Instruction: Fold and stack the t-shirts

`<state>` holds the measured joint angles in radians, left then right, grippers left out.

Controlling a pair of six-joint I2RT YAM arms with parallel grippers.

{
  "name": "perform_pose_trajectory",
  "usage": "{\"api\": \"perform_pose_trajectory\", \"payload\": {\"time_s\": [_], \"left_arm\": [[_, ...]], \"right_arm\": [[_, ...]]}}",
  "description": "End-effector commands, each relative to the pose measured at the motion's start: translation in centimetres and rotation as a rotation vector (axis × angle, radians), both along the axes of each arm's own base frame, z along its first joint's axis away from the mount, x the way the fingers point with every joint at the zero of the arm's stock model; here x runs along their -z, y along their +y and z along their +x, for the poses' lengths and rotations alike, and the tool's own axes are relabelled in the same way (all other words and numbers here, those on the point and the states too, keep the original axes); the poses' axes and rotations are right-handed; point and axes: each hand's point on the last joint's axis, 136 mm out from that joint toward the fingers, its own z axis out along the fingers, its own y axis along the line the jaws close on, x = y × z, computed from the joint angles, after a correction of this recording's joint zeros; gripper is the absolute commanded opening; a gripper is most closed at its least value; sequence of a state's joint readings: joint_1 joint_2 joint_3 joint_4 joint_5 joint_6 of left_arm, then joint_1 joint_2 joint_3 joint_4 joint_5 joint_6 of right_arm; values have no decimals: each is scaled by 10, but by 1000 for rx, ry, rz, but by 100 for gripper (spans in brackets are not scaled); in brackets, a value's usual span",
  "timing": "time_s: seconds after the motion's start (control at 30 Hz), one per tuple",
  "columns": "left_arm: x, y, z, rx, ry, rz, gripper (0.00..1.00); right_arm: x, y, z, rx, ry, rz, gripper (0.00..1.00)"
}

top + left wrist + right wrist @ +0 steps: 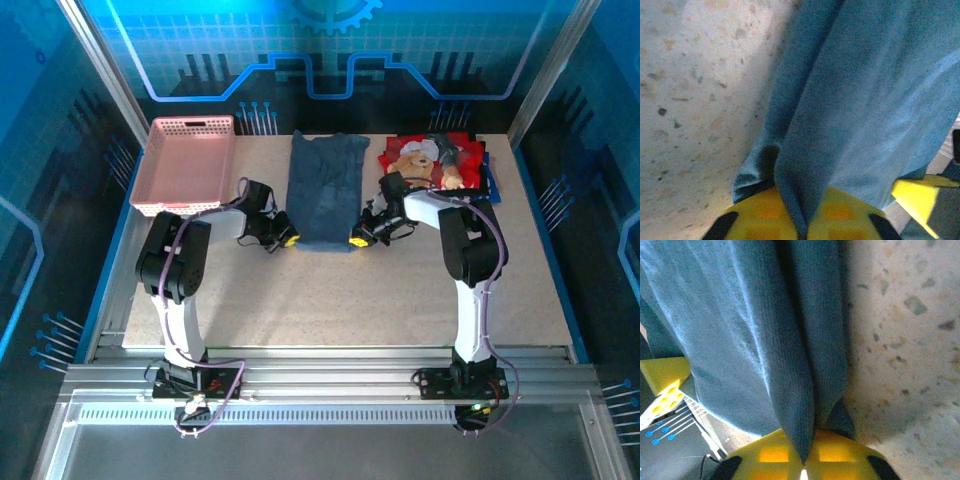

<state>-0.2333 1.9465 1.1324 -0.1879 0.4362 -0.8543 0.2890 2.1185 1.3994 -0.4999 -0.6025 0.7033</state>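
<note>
Folding the slate-blue t-shirt (pixel 325 190), judging by the layout: already narrowed into a long strip, lying from near the far edge of the bench (pixel 330 300) toward its middle. Gripping the strip's near hem at both corners: left fingers (pixel 287 240) pressing together on the left corner, right fingers (pixel 357 239) pressing together on the right corner. Resting at the far right corner: a stack of folded t-shirts (pixel 435 160), topped by a red one with a teddy-bear print. Sitting at the far left corner: a pink lattice basket (pixel 190 165).

Probably calling next for pulling both corners together, dragging the strip toward the near edge, keeping the cloth taut between the two grips, then letting go with the cloth still on the bench.

Showing from above: the whole strip, the stack, both arms reaching in symmetrically. Showing from the left wrist: a ridge of blue cloth squeezed tight between yellow pads, speckled bench alongside, plus a yellow tip of the opposite fingers at lower right. Showing from the right wrist: the matching pinch on the other corner, confirming a hold hard to judge from overhead.
</note>
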Motion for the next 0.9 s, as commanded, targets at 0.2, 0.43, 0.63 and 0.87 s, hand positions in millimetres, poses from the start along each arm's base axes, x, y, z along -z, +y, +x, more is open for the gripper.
{"api": "perform_pose_trajectory", "payload": {"time_s": [0.2, 0.43, 0.63, 0.87], "left_arm": [[-49, 4, -58, 46, -46, 92, 0], [-35, -13, -127, 56, -14, 123, 0], [-51, -12, -190, 62, -31, 175, 0], [-73, -13, -241, 62, -56, 179, 0]], "right_arm": [[-62, -8, -38, -52, -70, -1, 0], [-66, -6, -106, -71, -41, 7, 0], [-69, -16, -180, -113, -9, -32, 0], [-89, -27, -234, -104, -20, -7, 0]]}}
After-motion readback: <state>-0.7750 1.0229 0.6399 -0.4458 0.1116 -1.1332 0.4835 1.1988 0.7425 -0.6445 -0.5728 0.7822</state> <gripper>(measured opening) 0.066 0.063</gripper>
